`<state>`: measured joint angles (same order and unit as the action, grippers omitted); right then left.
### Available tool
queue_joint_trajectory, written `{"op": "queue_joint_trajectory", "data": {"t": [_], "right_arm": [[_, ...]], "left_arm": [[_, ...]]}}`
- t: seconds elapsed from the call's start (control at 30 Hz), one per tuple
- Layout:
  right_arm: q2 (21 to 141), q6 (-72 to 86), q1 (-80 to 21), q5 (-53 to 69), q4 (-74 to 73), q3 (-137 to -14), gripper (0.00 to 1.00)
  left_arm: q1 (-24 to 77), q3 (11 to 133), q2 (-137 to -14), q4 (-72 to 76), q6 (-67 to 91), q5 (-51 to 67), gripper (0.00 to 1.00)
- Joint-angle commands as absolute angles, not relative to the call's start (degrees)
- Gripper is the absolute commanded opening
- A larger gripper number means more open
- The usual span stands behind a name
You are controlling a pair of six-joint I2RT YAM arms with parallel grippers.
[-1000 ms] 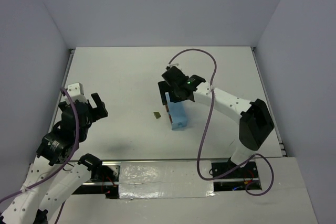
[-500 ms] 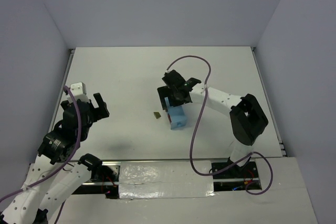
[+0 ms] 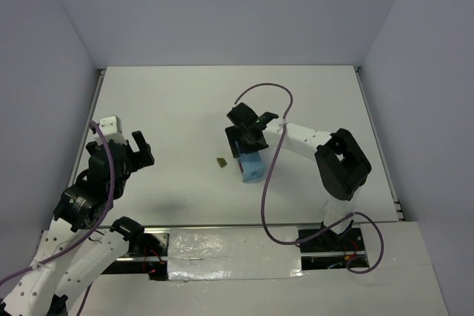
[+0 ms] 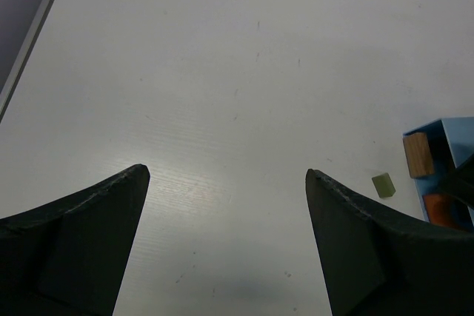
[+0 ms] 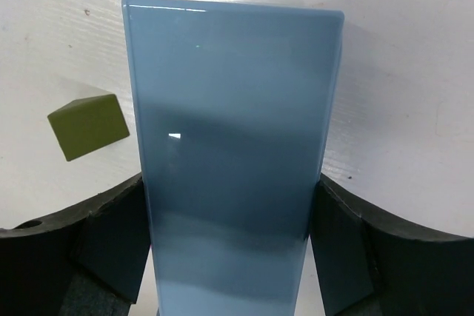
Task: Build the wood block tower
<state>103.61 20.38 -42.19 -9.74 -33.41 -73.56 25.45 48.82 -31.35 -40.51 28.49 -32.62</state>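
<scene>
The light blue tray point(image 5: 233, 131) fills the right wrist view, lying on its side, and my right gripper point(image 5: 231, 205) is shut on it, with the pads point(image 5: 111, 234) pressed against both long walls. In the top view the right gripper point(image 3: 248, 147) sits over the tray point(image 3: 252, 169) at mid-table. An olive-green block point(image 5: 89, 125) lies loose on the table just left of the tray point(image 4: 461, 129). The left wrist view shows a tan block point(image 4: 417, 155) and an orange block point(image 4: 442, 209) inside the tray's open end. My left gripper point(image 4: 227, 175) hangs open and empty at the far left point(image 3: 143, 149).
The olive-green block point(image 3: 221, 161) lies a little left of the tray in the top view. Grey walls close the white table at the back and both sides. The right arm's purple cable point(image 3: 266, 183) loops over the table near the tray.
The right gripper has come down over the tray and its jaws have closed onto the tray's sides. The left arm has barely moved.
</scene>
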Motion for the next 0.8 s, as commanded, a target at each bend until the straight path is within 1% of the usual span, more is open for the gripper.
{"op": "queue_joint_trajectory", "data": {"t": [0.0,0.13,0.27,0.4,0.6,0.67,0.77], "right_arm": [[101.34,18.81,-42.01,-13.52,-35.13,-76.88,0.58],[103.53,17.23,-43.15,-25.64,-43.40,-83.48,0.58],[105.20,18.10,-46.31,-32.24,-48.94,-87.09,0.58],[105.99,19.85,-48.08,-34.00,-50.26,-87.10,0.58],[109.77,24.69,-51.23,-45.77,-61.32,-93.23,0.57],[111.18,29.16,-50.98,-48.76,-65.28,-95.35,0.57],[110.66,28.22,-49.49,-47.64,-65.22,-95.80,0.57]], "left_arm": [[25.75,48.78,-31.20,-37.97,27.33,-32.08,1.00],[25.84,48.69,-31.03,-37.97,27.42,-32.34,0.99],[25.75,48.69,-30.76,-38.23,27.51,-32.61,0.99],[25.75,48.69,-30.41,-38.14,27.51,-32.70,0.99],[25.75,48.60,-30.50,-38.06,27.42,-32.34,1.00],[25.84,48.78,-30.59,-38.14,27.51,-32.52,1.00],[25.84,48.69,-30.41,-38.23,27.60,-32.78,1.00]]}}
